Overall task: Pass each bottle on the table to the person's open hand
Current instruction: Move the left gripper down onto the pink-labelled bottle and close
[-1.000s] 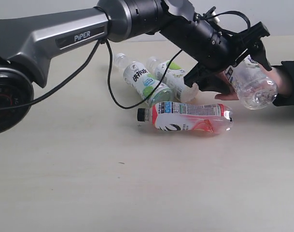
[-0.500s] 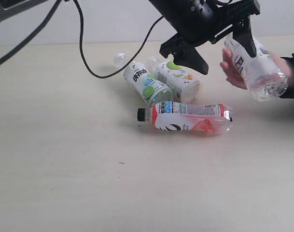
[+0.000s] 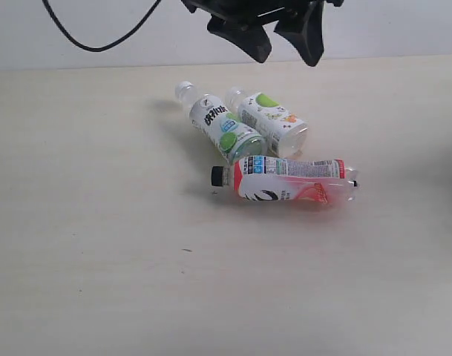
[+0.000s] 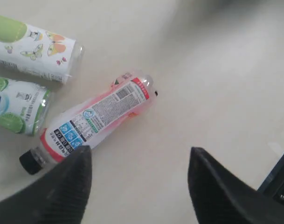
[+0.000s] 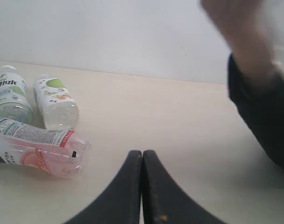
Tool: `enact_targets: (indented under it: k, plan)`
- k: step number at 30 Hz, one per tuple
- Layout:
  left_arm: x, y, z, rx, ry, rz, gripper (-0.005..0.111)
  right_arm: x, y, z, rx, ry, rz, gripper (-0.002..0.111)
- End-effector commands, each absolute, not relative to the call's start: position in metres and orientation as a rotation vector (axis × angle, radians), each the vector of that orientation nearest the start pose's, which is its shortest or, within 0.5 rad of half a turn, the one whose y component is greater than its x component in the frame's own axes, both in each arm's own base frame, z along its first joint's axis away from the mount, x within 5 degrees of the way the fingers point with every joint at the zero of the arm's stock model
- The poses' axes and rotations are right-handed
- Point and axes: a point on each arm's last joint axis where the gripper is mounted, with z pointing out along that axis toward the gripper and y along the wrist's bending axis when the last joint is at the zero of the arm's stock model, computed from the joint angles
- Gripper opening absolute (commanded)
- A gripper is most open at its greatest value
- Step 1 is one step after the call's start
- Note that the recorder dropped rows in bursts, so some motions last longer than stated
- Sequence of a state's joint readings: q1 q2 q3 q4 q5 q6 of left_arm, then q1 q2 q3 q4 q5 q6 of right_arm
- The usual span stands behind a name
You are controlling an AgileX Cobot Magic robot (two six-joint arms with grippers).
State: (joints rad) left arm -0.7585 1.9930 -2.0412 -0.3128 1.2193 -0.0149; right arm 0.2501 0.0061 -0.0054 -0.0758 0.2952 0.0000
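Holds the left end effector [image 3: 287,53] wide apart and empty, high over the table [image 3: 99,259]. Holds the right end effector [image 5: 142,186] pressed together. Lying below: red-pink bottle [image 3: 289,180], with green-blue bottle [image 3: 224,130] and butterfly bottle [image 3: 272,122] just beside.

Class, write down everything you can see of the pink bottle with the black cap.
The pink bottle is small, of clear pink-tinted plastic, with a waisted body and a black cap. Its label is white with black swirls, blue icons, fine print and a red band near the base. It lies on its side on the pale table, cap pointing left in the exterior view, just in front of a green-labelled bottle. Whether the two touch cannot be told. Nothing grips it.
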Motion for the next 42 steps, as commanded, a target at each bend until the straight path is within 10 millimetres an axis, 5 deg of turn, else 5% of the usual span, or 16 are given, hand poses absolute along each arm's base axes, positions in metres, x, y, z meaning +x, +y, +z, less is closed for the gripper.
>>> enact_targets:
  k: [1,5,15,28,34,42]
  plan:
    - [0.286,-0.305,0.348,1.038,2.546,-0.619,0.032,0.054,0.011,0.188,-0.268,1.746,0.107,0.000]
    - [0.272,-0.290,0.346,1.088,2.560,-0.569,0.001,0.054,0.011,0.188,-0.268,1.746,0.107,0.000]
    - [0.253,-0.267,0.323,1.309,2.448,-0.460,0.000,0.054,0.011,0.188,-0.268,1.746,0.107,0.000]
    - [0.256,-0.263,0.306,1.577,2.248,-0.321,0.000,0.054,0.011,0.188,-0.268,1.748,0.106,0.000]
    - [0.255,-0.253,0.318,1.453,2.127,-0.247,0.000,0.054,0.011,0.188,-0.268,1.748,0.106,0.000]
    - [0.227,-0.209,0.351,1.300,1.960,-0.109,0.000,0.054,0.011,0.188,-0.268,1.748,0.106,0.000]
